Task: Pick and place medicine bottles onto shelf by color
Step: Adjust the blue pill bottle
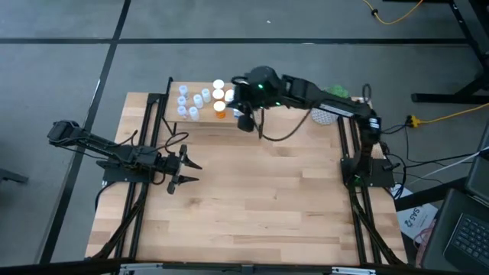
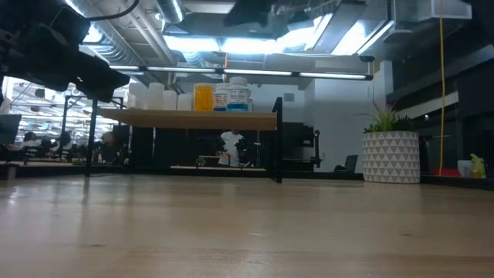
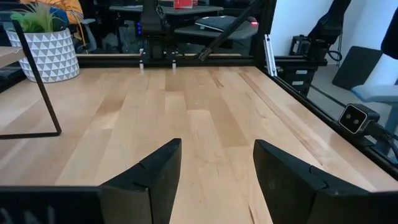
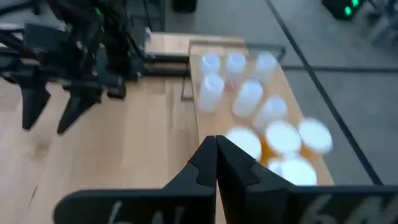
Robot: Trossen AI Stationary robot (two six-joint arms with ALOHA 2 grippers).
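Note:
The shelf (image 1: 202, 116) stands at the table's far edge, left of centre, on thin black legs. On its top stand several pale-blue vials (image 1: 189, 101) at the left and orange and white bottles with white caps (image 1: 220, 107) at the right. They also show in the right wrist view as the vials (image 4: 236, 81) and white caps (image 4: 283, 137). My right gripper (image 1: 245, 122) hangs shut above the shelf's right end, its fingers (image 4: 216, 152) together with nothing between them. My left gripper (image 1: 195, 172) waits open, low over the table's left side, near the shelf.
A white patterned pot with a green plant (image 2: 391, 154) stands at the far right, beside the shelf. The wooden tabletop (image 3: 205, 106) lies bare between the two arms. A cable (image 1: 283, 134) hangs from my right arm.

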